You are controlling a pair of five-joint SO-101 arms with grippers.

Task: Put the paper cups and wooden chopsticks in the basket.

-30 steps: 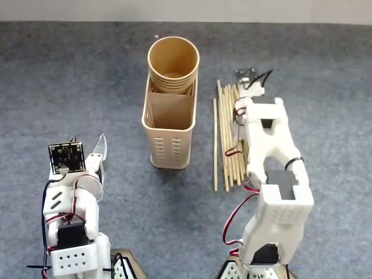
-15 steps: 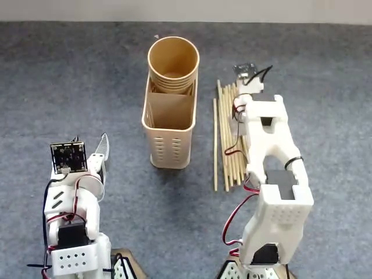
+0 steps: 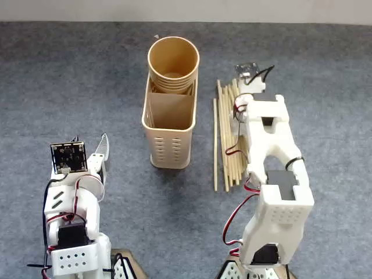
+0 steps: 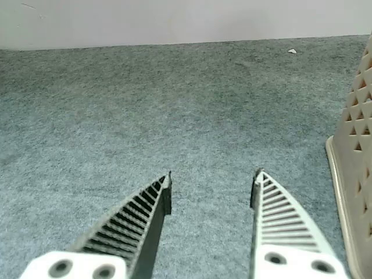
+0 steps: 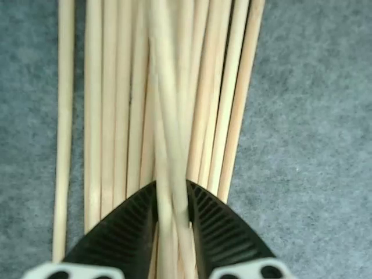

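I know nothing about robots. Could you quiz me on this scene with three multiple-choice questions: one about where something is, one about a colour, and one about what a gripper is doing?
1. Where are the paper cups?
A. Stacked in the far compartment of the basket
B. Tipped over on the floor
C. Upside down on an arm

2. What colour are the fingers of the right gripper, which pinch the wooden chopsticks?
A. White
B. Black
C. Red

3. What state is the left gripper in?
A. Shut on a cup
B. Shut on a stick
C. Open, holding nothing

Answers:
1 A, since the high view shows the stack standing in the basket's end farther from the arms.
2 B, since the right wrist view shows two black fingers.
3 C, since bare carpet shows between its spread fingertips.
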